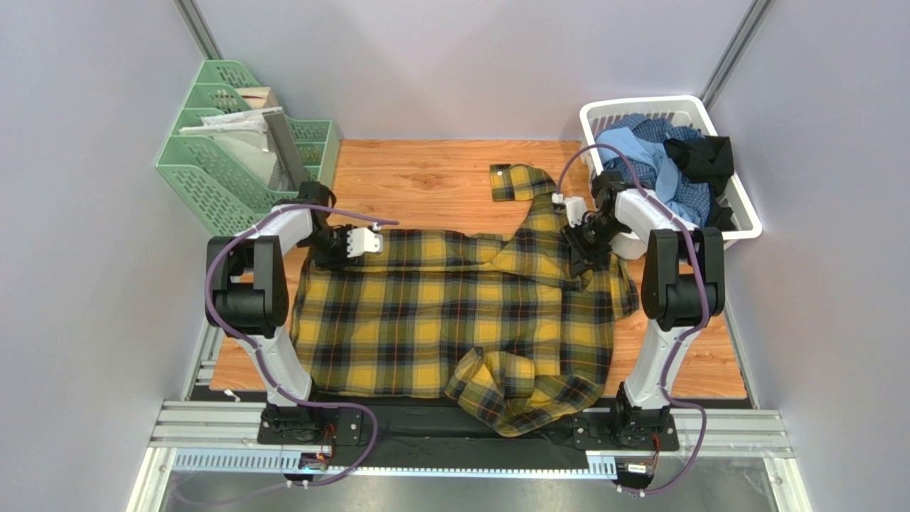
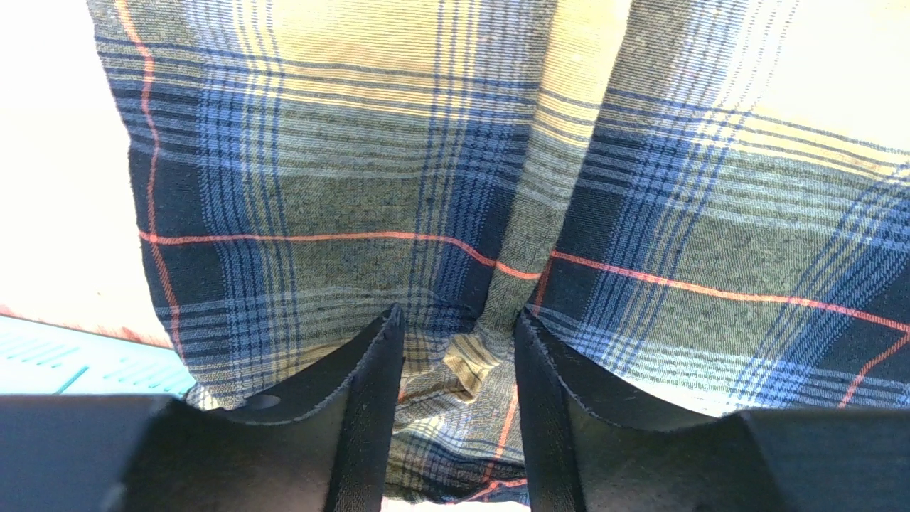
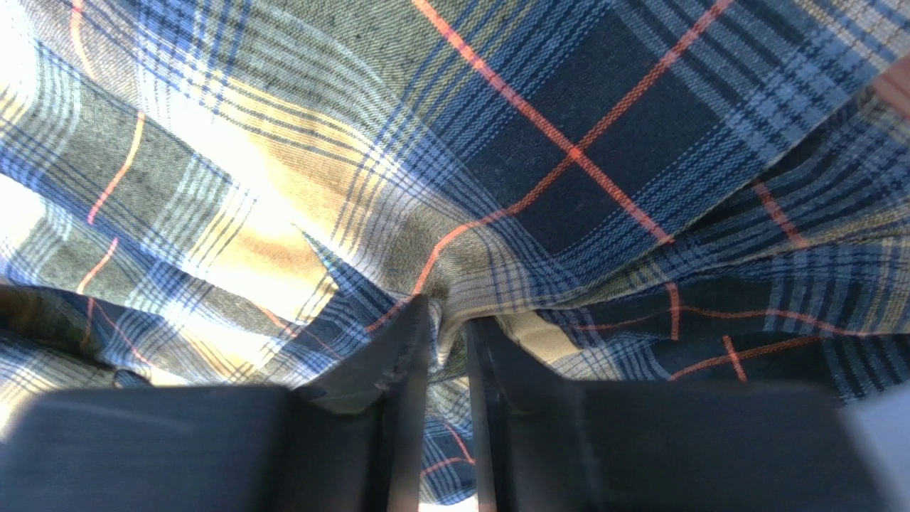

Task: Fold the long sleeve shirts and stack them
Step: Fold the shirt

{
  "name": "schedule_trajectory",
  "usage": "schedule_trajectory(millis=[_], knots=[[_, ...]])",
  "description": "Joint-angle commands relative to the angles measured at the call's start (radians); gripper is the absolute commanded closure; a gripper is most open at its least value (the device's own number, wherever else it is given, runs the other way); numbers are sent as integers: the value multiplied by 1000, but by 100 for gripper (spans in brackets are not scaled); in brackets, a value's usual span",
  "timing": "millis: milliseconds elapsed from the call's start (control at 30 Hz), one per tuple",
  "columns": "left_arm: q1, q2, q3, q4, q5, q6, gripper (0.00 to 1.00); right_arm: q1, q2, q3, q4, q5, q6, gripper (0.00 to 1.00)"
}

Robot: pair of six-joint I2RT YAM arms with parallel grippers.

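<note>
Plaid shirt [image 1: 449,309] lies spread on the desk [image 1: 427,176], with one sleeve crumpled at the near edge. My left pincer [image 2: 457,325] pinches a tuck at its far left corner. The right pincer [image 3: 449,315] nips its far right edge. I judge this the first fold. Next, lift both evenly and carry that edge nearward.

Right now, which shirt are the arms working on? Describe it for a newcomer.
On the wooden table, between the green trays and the white basket, one shirt lies spread out. It alone is yellow-and-black plaid; the other shirts, blue and black, sit bunched in the basket.
</note>
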Motion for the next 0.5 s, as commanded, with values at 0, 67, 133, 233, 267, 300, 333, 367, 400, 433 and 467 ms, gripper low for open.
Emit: schedule_trajectory(millis=[0, 67, 133, 233, 267, 300, 333, 367, 400, 433, 467], knots=[[3, -8, 0, -33, 18, 50, 56, -5, 3, 3, 24, -14, 18, 87], [2, -10, 4, -34, 21, 50, 61, -5, 2, 5, 23, -15, 22, 98], [2, -16, 13, -42, 25, 45, 67, -5, -1, 5, 23, -17, 23, 100], [3, -28, 27, -54, 28, 36, 86, -5, -18, 8, 18, -31, 26, 100], [2, -31, 33, -56, 28, 33, 92, -6, -23, 12, 15, -38, 26, 100], [2, -34, 38, -65, 28, 30, 100, -5, -32, 17, 5, -40, 26, 100], [3, -43, 40, -68, 30, 29, 100, -8, -37, 29, 0, -43, 25, 100], [2, -49, 46, -73, 32, 27, 100, -8, -41, 34, -5, -49, 25, 100], [2, -53, 50, -85, 33, 25, 100, -10, -55, 38, -12, -51, 26, 100], [3, -60, 55, -96, 33, 21, 100, -13, -61, 44, -15, -55, 26, 100], [2, -65, 70, -106, 35, 19, 100, -16, -69, 54, -20, -58, 25, 100]])
